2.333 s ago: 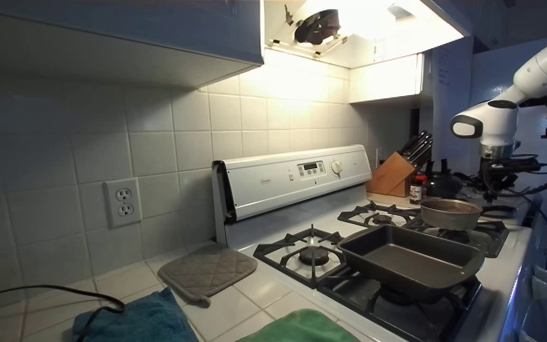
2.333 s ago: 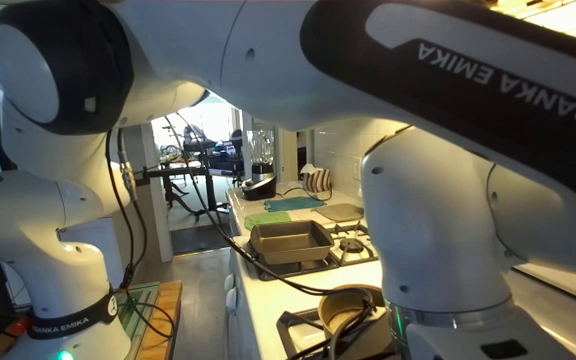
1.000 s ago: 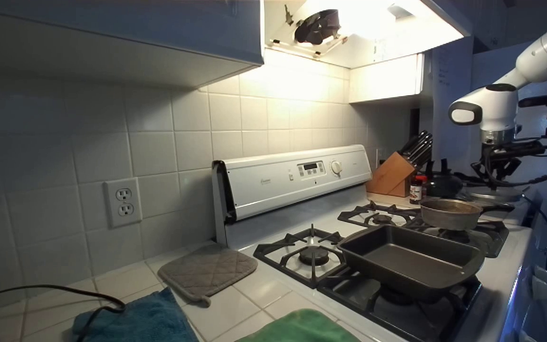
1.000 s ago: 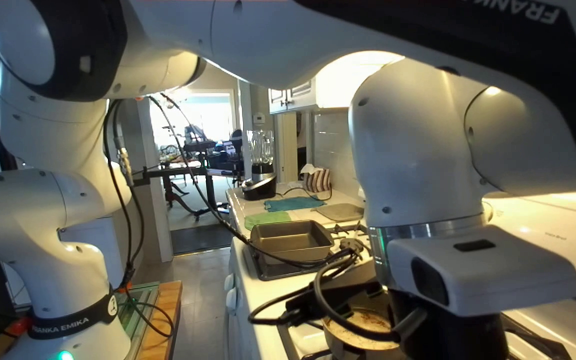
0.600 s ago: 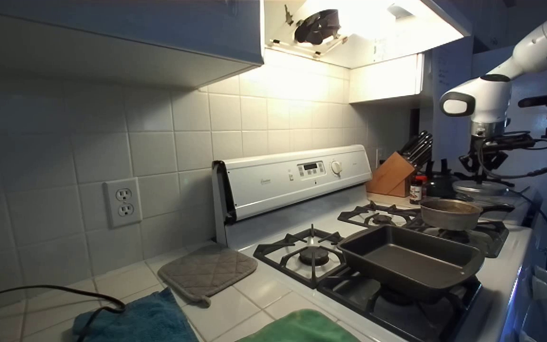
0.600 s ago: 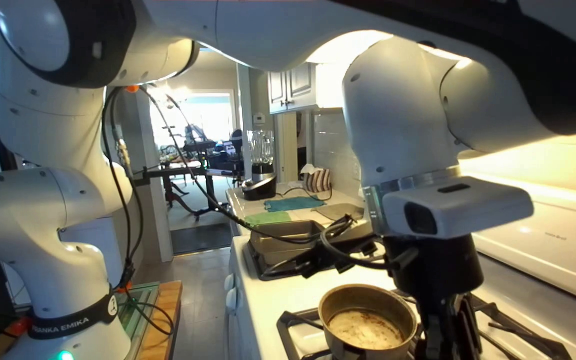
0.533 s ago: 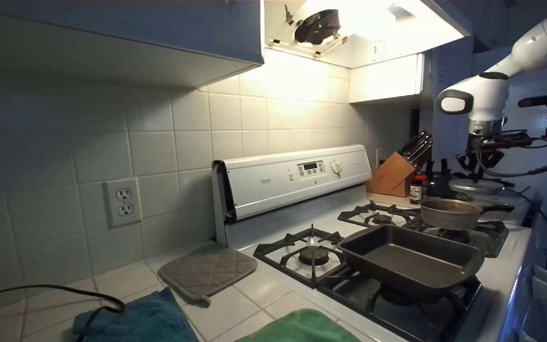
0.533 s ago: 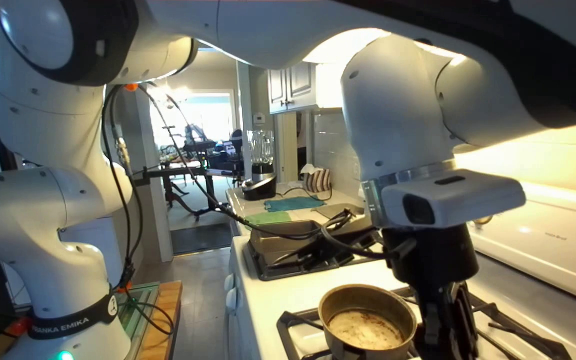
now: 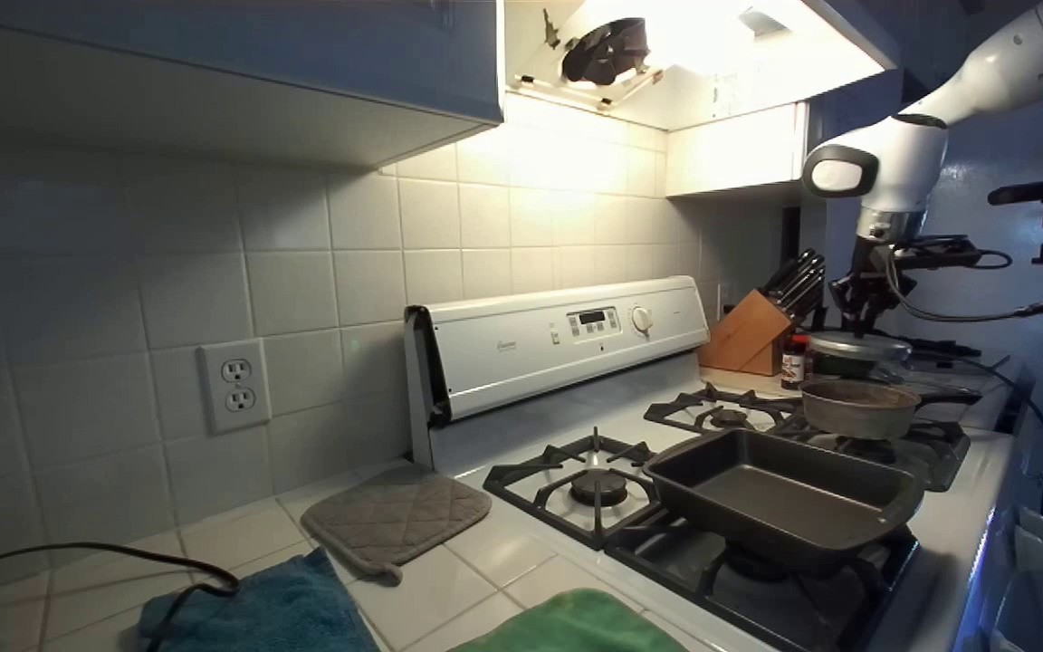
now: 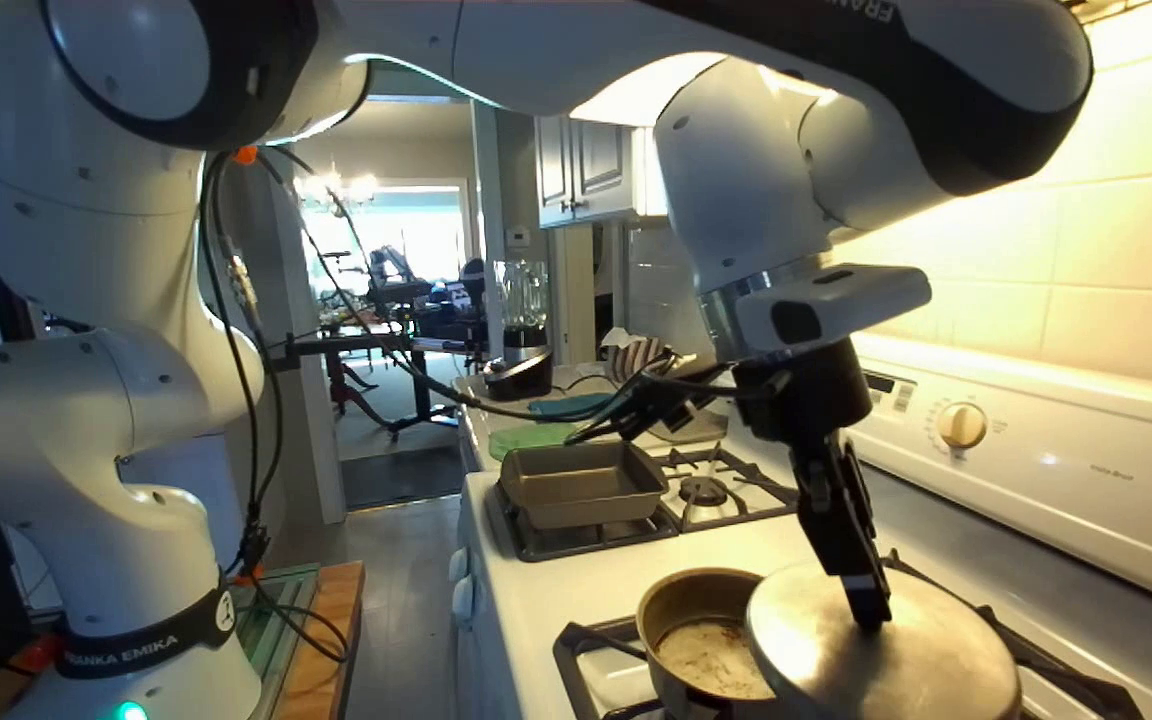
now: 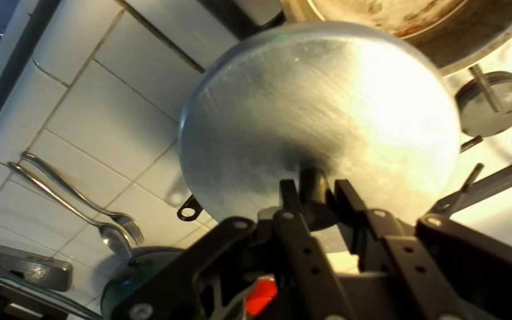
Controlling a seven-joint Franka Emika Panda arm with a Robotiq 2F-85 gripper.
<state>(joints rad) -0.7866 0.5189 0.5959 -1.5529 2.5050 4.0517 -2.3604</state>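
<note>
Tool [image 11: 316, 191] clamped on the black knob [image 11: 314, 183] of a round metal lid [image 11: 318, 102], one finger on each side of the knob. Lid is held up just beside the small saucepan [image 9: 856, 418], roughly level, its edge overlapping the saucepan's rim in the wrist view; can't tell whether the two touch. Saucepan shows brown stains inside, black handle [image 9: 952, 397] sticking out sideways, sitting on a burner grate [image 10: 608, 641] of the white gas stove [image 10: 576, 590]. White arm [image 9: 906, 163] comes in from the right in an exterior view, tool pointing down at a slight slant.

Also on the stove: dark rectangular baking pan [image 9: 784, 489] on the next grate [image 10: 586, 546], seen in both exterior views, well apart from the lid. Tiled table [image 9: 449, 580] alongside has a gray quilted potholder [image 9: 399, 516], a blue towel [image 9: 268, 607] with a black cord [image 9: 230, 584] lying over it, and a green cloth [image 9: 576, 625]. Beyond the stove's other end, wooden knife block [image 9: 751, 335], spice jar [image 9: 793, 367] just beside it. Wrist view: fork [image 11: 126, 221] and spoon [image 11: 113, 239] side by side on white tiles [image 11: 109, 120]; dark glossy round thing [image 11: 127, 278] nearby, partly hidden behind the tool, can't make out what. Blender [image 10: 521, 370] at the table's far end in an exterior view.
</note>
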